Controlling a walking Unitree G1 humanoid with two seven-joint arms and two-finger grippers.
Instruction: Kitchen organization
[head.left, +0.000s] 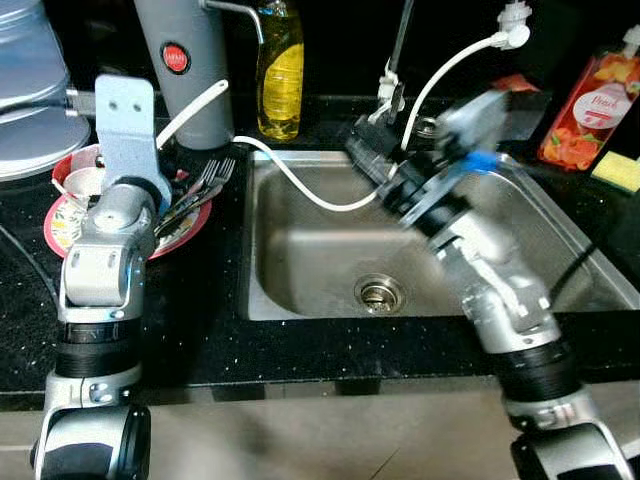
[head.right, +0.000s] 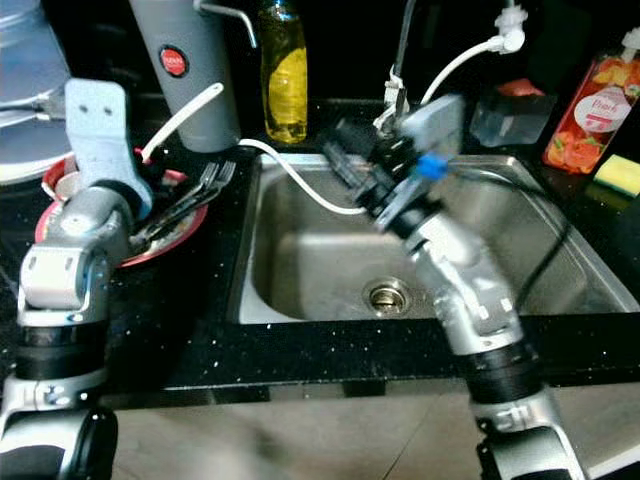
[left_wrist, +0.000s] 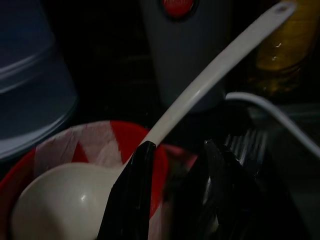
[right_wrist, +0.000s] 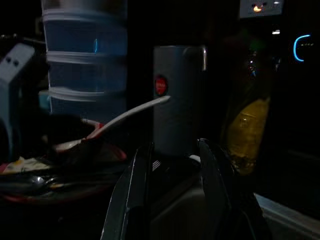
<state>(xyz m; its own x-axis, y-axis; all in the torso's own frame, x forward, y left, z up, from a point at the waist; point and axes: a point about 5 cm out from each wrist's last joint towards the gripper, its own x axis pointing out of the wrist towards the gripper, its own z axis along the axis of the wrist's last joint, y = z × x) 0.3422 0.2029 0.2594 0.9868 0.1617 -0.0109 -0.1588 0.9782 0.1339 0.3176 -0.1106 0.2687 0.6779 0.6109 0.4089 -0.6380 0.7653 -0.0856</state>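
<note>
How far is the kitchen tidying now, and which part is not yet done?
Little looks done: the sink basin is bare. In hand: the left pincer, open, sits at the white ladle in the red bowl; the right pincer, open, hovers over the sink. Left: forks on the plate.

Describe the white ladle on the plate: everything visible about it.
The white ladle looks like smooth plastic, with a round bowl and a long, slim handle. Its bowl rests in the red patterned plate left of the sink; the handle slants up toward the grey canister. The left gripper has open fingers near the handle's base.
</note>
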